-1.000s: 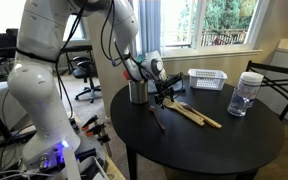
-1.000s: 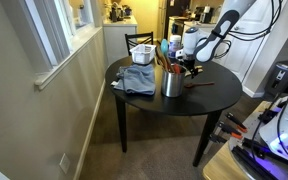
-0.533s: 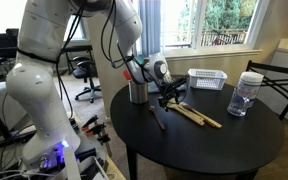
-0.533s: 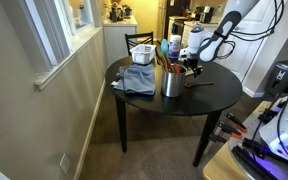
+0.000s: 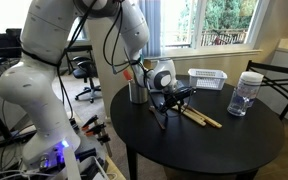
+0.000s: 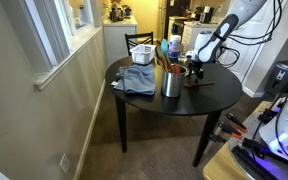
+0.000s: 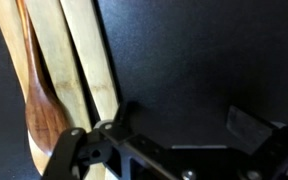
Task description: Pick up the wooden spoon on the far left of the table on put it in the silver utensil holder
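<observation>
Several wooden utensils (image 5: 200, 115) lie together on the round black table (image 5: 214, 150). In the wrist view they show at the left: three pale flat handles (image 7: 84, 60) and a darker brown wooden spoon (image 7: 44, 112). My gripper (image 5: 174, 97) hovers low over the table just beside them. It is open and empty, with bare black table between its fingers (image 7: 184, 125). The silver utensil holder (image 5: 137, 92) stands upright near the table edge, behind the gripper. In an exterior view the holder (image 6: 171, 84) has several utensils standing in it, with the gripper (image 6: 194, 68) past it.
A white slatted basket (image 5: 208, 78) and a clear jar with a white lid (image 5: 246, 95) stand on the far side of the table. A thin dark utensil (image 5: 160, 118) lies near the gripper. A grey-blue cloth (image 6: 136, 80) lies beside the holder.
My gripper has moved away from the silver holder, out over the table towards the wooden utensils, and sits slightly lower. Nothing has been grasped.
</observation>
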